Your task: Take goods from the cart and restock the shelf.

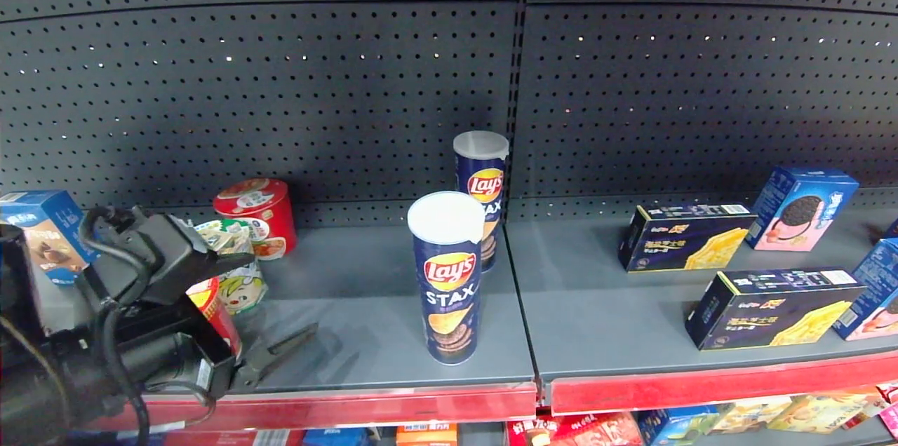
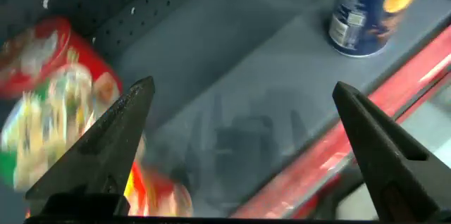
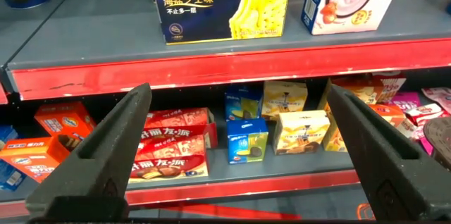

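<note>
Two blue chip cans standing upright on the grey shelf, well right of the left end effector; noodle cups crowd its left side.

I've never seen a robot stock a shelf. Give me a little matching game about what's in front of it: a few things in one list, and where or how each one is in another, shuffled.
Things:
1. front chip can
2. red tub
3. blue cookie box
4. left gripper

Places or states:
A. open, holding nothing
B. back left of the shelf, by the pegboard wall
C. upright near the shelf's front edge, about the middle
D. on the shelf's right section, towards the back

Pairs: 1-C, 2-B, 3-D, 4-A.
</note>
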Robot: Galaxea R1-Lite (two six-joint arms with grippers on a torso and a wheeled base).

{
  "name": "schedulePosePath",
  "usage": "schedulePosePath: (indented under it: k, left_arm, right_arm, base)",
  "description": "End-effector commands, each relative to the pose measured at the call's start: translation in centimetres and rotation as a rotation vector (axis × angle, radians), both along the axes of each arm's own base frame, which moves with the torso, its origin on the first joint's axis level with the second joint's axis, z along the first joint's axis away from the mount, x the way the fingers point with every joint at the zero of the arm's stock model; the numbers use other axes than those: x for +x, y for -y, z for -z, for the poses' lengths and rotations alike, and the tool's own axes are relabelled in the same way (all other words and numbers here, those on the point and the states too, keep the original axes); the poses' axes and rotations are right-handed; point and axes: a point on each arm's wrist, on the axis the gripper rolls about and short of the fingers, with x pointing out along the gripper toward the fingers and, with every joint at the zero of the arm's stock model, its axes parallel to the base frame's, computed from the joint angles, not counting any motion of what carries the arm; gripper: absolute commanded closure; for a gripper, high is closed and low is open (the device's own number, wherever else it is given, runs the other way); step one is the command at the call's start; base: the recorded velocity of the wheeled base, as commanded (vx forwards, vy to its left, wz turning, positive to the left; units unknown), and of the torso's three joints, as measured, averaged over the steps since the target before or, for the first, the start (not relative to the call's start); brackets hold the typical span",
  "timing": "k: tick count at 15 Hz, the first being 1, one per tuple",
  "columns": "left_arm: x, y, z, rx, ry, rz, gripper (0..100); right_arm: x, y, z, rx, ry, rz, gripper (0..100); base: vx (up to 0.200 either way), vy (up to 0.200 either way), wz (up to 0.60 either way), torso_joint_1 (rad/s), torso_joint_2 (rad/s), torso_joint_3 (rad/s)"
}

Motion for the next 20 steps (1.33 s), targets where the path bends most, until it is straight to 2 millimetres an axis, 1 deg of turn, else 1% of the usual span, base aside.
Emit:
schedulePosePath:
  k: [1, 3, 6, 9, 10, 11, 13, 14, 15, 17, 20]
  left_arm:
    - [1.6, 0.6, 0.8, 0.020, -0.048, 0.006, 0]
    - [1.8, 0.7, 1.1, 0.042, -0.054, 0.013, 0]
    - [3.1, 1.0, 2.0, 0.048, -0.090, 0.009, 0]
    - [4.5, 2.2, 2.9, -0.033, -0.160, 0.005, 0]
    - [4.6, 2.4, 3.0, -0.042, -0.167, 0.006, 0]
    - [5.3, 2.7, 3.5, -0.044, -0.184, 0.007, 0]
    - [6.3, 3.0, 3.7, -0.046, -0.176, 0.007, 0]
    - [7.4, 3.4, 3.7, -0.047, -0.174, 0.007, 0]
    - [7.6, 3.5, 3.7, -0.047, -0.172, 0.006, 0]
    - [8.9, 3.9, 3.2, -0.048, -0.145, -0.023, 0]
    - [9.2, 5.1, 2.6, -0.112, -0.154, -0.027, 0]
  right_arm:
    - [0.0, 0.0, 0.0, 0.000, -0.002, 0.000, 0]
    - [0.0, 0.0, 0.0, 0.000, -0.002, 0.000, 0]
    - [0.0, 0.0, 0.0, 0.000, -0.002, 0.000, 0]
    - [0.0, 0.0, 0.0, 0.000, -0.002, 0.000, 0]
    - [0.0, 0.0, 0.0, 0.000, -0.002, 0.000, 0]
    - [0.0, 0.0, 0.0, 0.000, -0.002, 0.000, 0]
    - [0.0, 0.0, 0.0, 0.000, -0.002, 0.000, 0]
    - [0.0, 0.0, 0.0, 0.000, -0.002, 0.000, 0]
    - [0.0, 0.0, 0.0, 0.000, -0.002, 0.000, 0]
    - [0.0, 0.0, 0.0, 0.000, -0.002, 0.000, 0]
    - [0.0, 0.0, 0.0, 0.000, -0.002, 0.000, 0]
  base:
    - [0.000, 0.000, 0.00, 0.000, 0.00, 0.000]
    - [0.000, 0.000, 0.00, 0.000, 0.00, 0.000]
    - [0.000, 0.000, 0.00, 0.000, 0.00, 0.000]
    - [0.000, 0.000, 0.00, 0.000, 0.00, 0.000]
    - [0.000, 0.000, 0.00, 0.000, 0.00, 0.000]
    - [0.000, 0.000, 0.00, 0.000, 0.00, 0.000]
    - [0.000, 0.000, 0.00, 0.000, 0.00, 0.000]
    - [0.000, 0.000, 0.00, 0.000, 0.00, 0.000]
    - [0.000, 0.000, 0.00, 0.000, 0.00, 0.000]
    - [0.000, 0.000, 0.00, 0.000, 0.00, 0.000]
    - [0.000, 0.000, 0.00, 0.000, 0.00, 0.000]
